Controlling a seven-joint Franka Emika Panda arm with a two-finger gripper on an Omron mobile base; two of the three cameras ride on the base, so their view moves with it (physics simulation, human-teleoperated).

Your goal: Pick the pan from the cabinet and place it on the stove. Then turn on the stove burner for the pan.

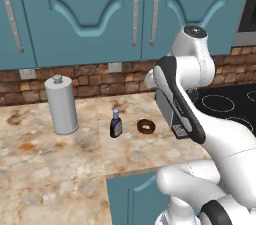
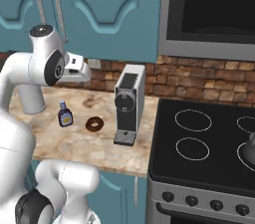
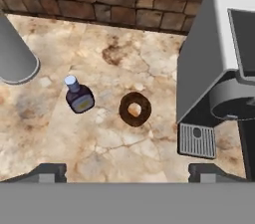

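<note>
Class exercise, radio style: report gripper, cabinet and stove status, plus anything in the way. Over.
Gripper open, empty, above counter. Cabinet doors shut, pan partly seen. Stove off to the right. Coffee machine, bottle, donut below hand.

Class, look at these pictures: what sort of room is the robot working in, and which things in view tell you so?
A rendered home kitchen, most likely. A black glass stove with knobs sits beside a stone counter, a coffee machine stands on it, and teal cabinet doors hang above a brick backsplash.

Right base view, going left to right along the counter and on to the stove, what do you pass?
Small bottle → chocolate donut → coffee machine → stove with its white burner rings.
</note>
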